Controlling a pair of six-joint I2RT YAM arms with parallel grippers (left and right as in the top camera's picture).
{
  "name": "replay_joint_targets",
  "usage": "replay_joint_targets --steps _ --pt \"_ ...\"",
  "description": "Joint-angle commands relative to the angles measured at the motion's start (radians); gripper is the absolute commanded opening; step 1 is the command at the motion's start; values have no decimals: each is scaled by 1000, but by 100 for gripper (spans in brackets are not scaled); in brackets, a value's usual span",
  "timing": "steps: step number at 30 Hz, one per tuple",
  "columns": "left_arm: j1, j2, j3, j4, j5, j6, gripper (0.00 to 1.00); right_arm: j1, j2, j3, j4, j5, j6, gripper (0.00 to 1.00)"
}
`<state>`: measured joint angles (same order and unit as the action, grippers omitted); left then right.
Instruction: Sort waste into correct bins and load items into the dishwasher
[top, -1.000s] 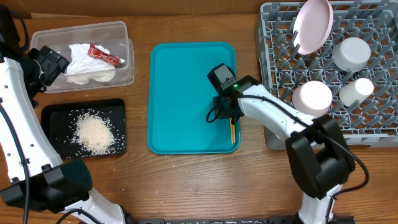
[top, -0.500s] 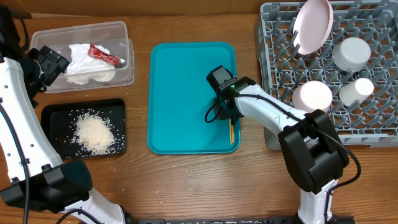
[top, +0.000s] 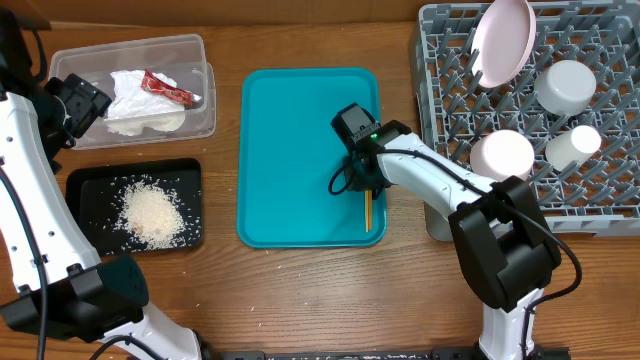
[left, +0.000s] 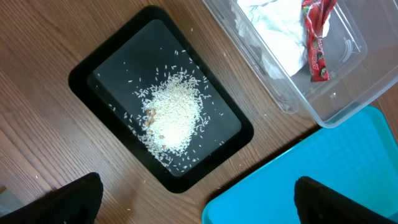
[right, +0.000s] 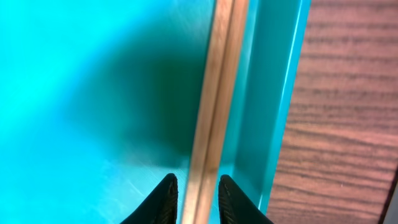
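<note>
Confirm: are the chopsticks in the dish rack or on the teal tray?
On the teal tray, along its right rim; the right gripper straddles the chopsticks.

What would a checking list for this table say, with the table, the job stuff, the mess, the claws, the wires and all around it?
Surface: wooden table.
Job's things: napkin and wrapper in clear tub; rice in black tray; upright plate, bowl, cup and pale round dish in dish rack; chopsticks lying in teal tray.
Clutter: nothing seen.
Grippers: left gripper open, empty; right gripper low over the chopsticks, a finger on each side, grip unclear.
Cables: black cable loops beside the right gripper.
Surroundings: nothing seen.
</note>
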<state>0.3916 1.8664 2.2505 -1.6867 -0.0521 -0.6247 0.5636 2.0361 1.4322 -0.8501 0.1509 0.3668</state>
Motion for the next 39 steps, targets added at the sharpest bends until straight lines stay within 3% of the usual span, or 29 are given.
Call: replay_joint_targets --steps 1,28,34,36,39 --pt "1 3 2 0 0 16 100 -1 5 32 4 16 8 24" --pt "1 4 2 0 0 16 100 0 55 -14 64 -31 26 24" --pt "1 3 2 0 0 16 100 0 103 -15 76 -2 27 13" --pt "1 3 2 0 0 16 100 0 116 -15 76 6 27 4" --pt "1 3 2 0 0 16 100 0 112 -2 68 6 27 4"
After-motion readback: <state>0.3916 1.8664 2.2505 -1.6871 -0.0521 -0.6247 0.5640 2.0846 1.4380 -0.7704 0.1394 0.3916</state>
